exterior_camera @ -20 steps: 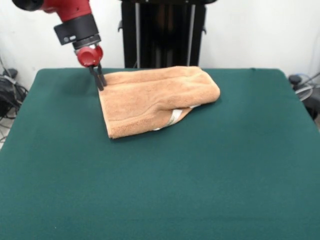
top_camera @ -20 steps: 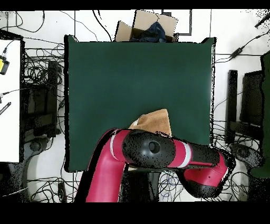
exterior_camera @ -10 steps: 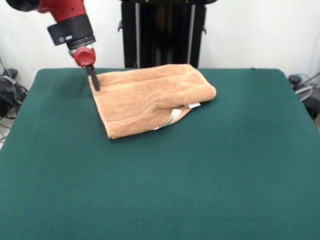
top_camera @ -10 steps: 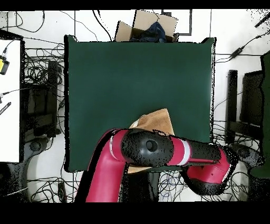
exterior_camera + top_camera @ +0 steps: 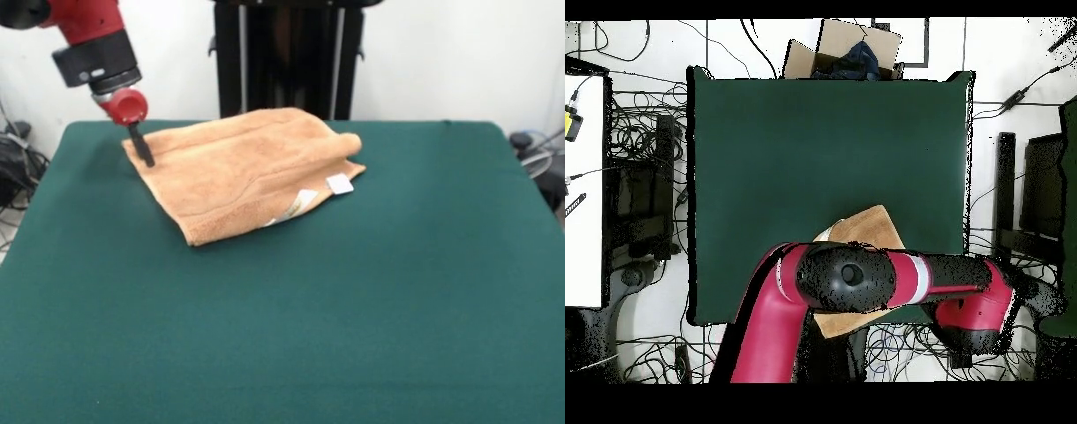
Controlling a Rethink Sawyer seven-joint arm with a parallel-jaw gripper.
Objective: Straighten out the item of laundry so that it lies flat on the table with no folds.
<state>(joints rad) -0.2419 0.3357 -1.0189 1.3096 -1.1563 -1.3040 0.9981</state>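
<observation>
Front view shows the peach-orange terry towel (image 5: 238,168) lying on the dark green table (image 5: 291,309), toward the far side and left of the middle, well short of flat: it is doubled over on itself, with the upper layer covering most of the lower one. Along its right end the cloth curls into a soft roll, and below that roll a strip of pale hem and a small white care tag (image 5: 339,184) peek out from the lower layer, the tag lying flat against the felt. The towel's near corner points toward the camera, and its far-left corner is drawn out to a point where the gripper (image 5: 144,152) meets it. The gripper's dark fingers appear pressed together as a single thin blade, closed on that far-left corner of the towel, which sits at or just above the table surface. Above the fingers are a round red knuckle and the black and red wrist of the arm (image 5: 88,53), which slants down from the upper left corner of the picture. Overhead view has the red and black arm (image 5: 865,285) stretching across the lower part of the table and hiding most of the towel (image 5: 870,228); only a tan corner shows above the arm and a smaller tan patch below it, near the table's edge on the robot's side. A cardboard box (image 5: 840,50) with dark contents sits beyond the table's opposite edge, and cables litter the floor around the table.
</observation>
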